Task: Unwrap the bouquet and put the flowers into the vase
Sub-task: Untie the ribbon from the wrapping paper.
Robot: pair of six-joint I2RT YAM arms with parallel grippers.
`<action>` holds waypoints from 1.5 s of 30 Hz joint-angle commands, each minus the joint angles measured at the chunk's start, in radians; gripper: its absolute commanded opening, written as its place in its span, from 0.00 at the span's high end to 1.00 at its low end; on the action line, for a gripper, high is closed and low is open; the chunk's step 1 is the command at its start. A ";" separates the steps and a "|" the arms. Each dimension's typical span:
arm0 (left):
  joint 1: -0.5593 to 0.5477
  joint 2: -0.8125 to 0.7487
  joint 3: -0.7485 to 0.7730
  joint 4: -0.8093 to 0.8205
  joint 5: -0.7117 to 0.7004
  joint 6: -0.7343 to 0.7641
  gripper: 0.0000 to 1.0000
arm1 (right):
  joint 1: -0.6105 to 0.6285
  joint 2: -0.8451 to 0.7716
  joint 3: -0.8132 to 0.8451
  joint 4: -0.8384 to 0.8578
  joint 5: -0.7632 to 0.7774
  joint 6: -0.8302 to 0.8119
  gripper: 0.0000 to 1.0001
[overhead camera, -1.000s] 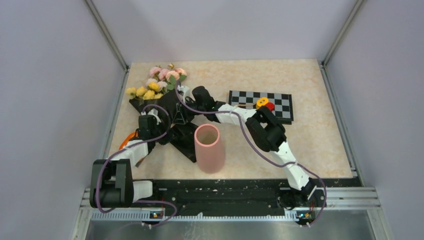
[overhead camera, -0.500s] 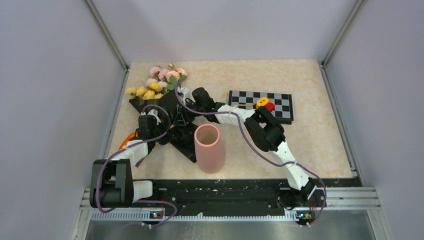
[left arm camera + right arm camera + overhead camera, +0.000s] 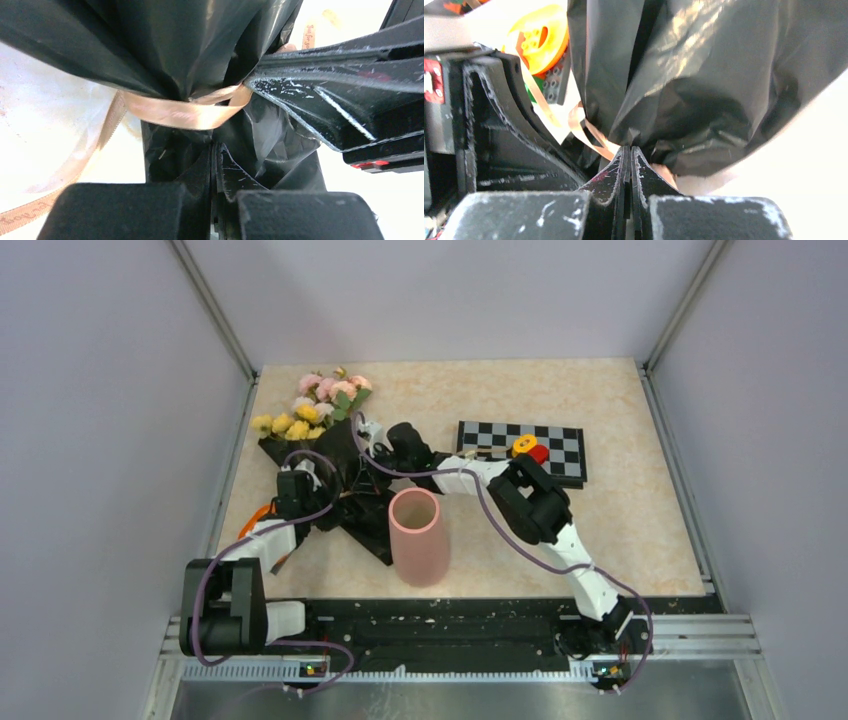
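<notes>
Clamped right gripper (image 3: 628, 150) since a second ago, now pinching tan ribbon (image 3: 185, 112) at its tips; gripping black bouquet wrapping (image 3: 175, 45) with left gripper (image 3: 216, 147), ribbon just ahead

**Soft light from above, harsh glare up close**

Seen from overhead, the table (image 3: 620, 520) is evenly and softly lit, the light seeming to come from above. The picture is sharp, and only faint shadows lie around the black wrapping paper (image 3: 365, 525) and the vase (image 3: 418, 540) just beside it.

At the left wrist, the table on either side of the wrapping paper is blown out to white. The ribbon (image 3: 185, 112) around it is crisp, and below it the view blurs dark.

At the right wrist, pale sheen streaks the paper's folds, with washed-out table to its right.
</notes>
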 commanded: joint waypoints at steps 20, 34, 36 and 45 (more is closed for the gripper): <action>0.032 0.007 0.015 -0.021 -0.021 0.002 1.00 | -0.006 -0.253 -0.318 0.359 0.189 0.108 1.00; 0.042 0.007 0.018 -0.022 -0.012 0.006 1.00 | -0.011 -0.102 -0.101 0.125 0.047 0.020 0.80; 0.042 0.008 0.018 -0.021 -0.010 0.006 1.00 | -0.011 -0.094 -0.099 0.117 0.054 0.013 0.79; 0.045 0.013 0.020 -0.019 -0.008 0.005 1.00 | -0.011 -0.084 -0.101 0.098 0.071 -0.012 0.75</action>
